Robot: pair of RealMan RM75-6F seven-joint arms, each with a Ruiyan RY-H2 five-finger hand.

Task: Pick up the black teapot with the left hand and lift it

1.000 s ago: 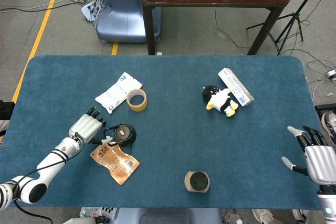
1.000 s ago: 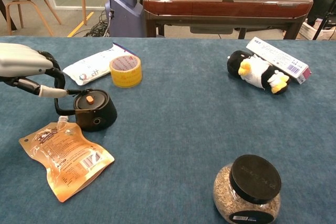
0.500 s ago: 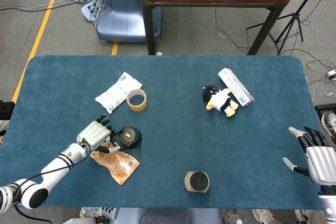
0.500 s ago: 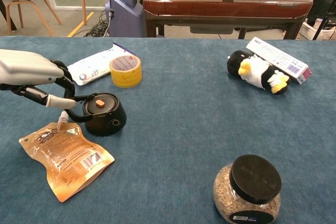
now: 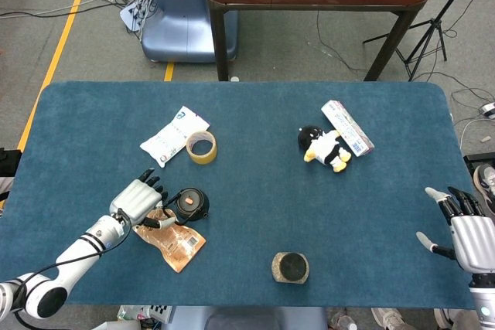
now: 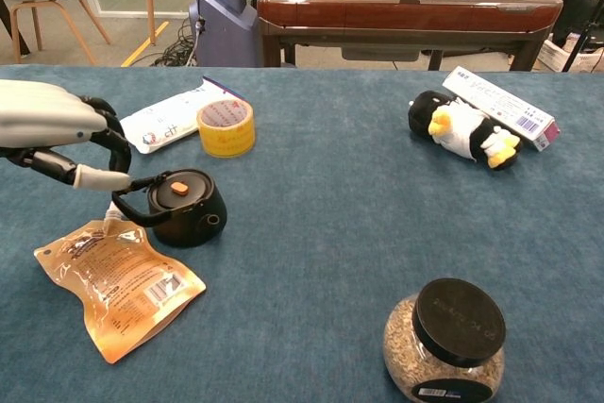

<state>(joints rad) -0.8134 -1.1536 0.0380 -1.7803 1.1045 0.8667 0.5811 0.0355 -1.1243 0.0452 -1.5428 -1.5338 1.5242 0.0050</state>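
The black teapot, with an orange knob on its lid, sits upright near the table's front left, its lid level. My left hand is just left of it, and its thumb hooks under the wire handle, the fingers open above it. The pot's base looks to be still touching the blue cloth. My right hand hovers at the table's front right edge with fingers spread and nothing in it; the chest view does not show it.
An orange pouch lies right in front of the teapot. A tape roll and a white packet lie behind it. A lidded jar stands front centre. A penguin toy and a box lie back right.
My left hand has closed in on the handle and dragged the teapot a little to the right; the pot stands upright. The right hand has barely moved.
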